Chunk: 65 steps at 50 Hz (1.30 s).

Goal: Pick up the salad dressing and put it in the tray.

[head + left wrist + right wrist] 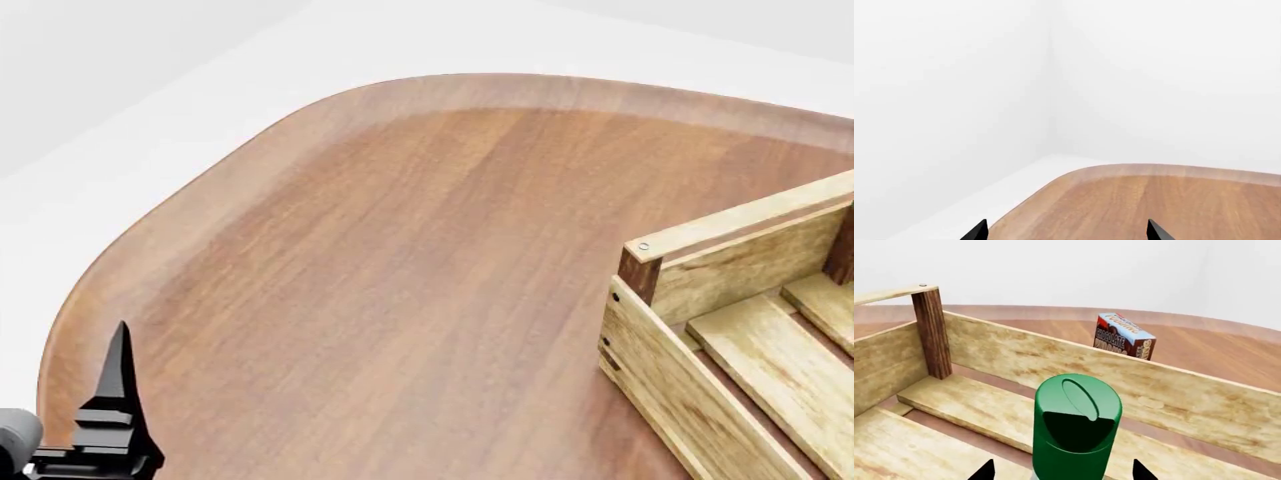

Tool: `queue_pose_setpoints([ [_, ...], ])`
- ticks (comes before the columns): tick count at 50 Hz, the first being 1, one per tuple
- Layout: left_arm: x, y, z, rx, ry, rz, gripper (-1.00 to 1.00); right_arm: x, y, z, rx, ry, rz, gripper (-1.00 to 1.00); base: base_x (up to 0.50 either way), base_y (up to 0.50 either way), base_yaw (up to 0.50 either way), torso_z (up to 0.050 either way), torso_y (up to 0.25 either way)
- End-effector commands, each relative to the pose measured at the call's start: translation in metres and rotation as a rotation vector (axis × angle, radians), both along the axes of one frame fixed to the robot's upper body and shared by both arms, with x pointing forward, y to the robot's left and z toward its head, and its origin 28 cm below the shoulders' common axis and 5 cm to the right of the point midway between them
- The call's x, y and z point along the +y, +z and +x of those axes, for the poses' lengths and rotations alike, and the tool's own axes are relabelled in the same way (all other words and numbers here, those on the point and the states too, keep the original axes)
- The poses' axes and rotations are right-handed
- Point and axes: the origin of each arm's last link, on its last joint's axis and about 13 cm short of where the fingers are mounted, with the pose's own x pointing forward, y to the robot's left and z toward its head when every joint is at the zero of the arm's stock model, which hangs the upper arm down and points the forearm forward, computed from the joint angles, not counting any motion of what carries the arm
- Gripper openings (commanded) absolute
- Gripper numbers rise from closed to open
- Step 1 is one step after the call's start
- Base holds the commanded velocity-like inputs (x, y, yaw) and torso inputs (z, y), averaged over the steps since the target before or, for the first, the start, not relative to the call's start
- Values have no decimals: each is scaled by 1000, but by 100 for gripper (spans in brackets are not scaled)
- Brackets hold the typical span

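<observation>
Right wrist view: right claw (1062, 471) straddles salad dressing (1077, 427) over tray (1021, 357), grip uncertain; pudding box (1123, 337) beyond. Left claw (1066, 231) wide over surface (1154, 200).

A wooden table (400, 260) with a warm reddish-brown grain fills most of the head view; its edge is paler and its far-left corner is broadly rounded. The same rounded corner shows in the left wrist view (1134, 200). Beyond the table lies a plain white floor (160, 110), and white walls (954, 90) meet in a vertical corner behind it. In the right wrist view a blue-and-brown chocolate pudding box (1123, 337) stands tilted on the tabletop, its printed face turned toward the camera, with the table's curved far edge behind it.
</observation>
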Motion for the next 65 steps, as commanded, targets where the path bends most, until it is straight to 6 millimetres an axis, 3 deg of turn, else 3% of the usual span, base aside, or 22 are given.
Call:
queue_pose_setpoints([
  [1, 0, 1, 0, -2, 1, -2, 100, -1, 4, -1, -19, 13, -12, 100, 0, 0, 0, 0, 0],
  [25, 2, 5, -1, -18, 10, -8, 100, 39, 107, -43, -267, 201, -188, 100, 0, 0, 0, 0, 0],
  [42, 10, 27, -12, -307, 60, -116, 100, 102, 176, -109, -642, 354, -423, 100, 0, 0, 0, 0, 0],
  [50, 14, 37, -20, -431, 38, -184, 100, 121, 179, -134, -791, 344, -503, 100, 0, 0, 0, 0, 0],
  [65, 19, 54, -39, -706, 117, -226, 100, 138, 175, -166, -1019, 267, -672, 100, 0, 0, 0, 0, 0],
])
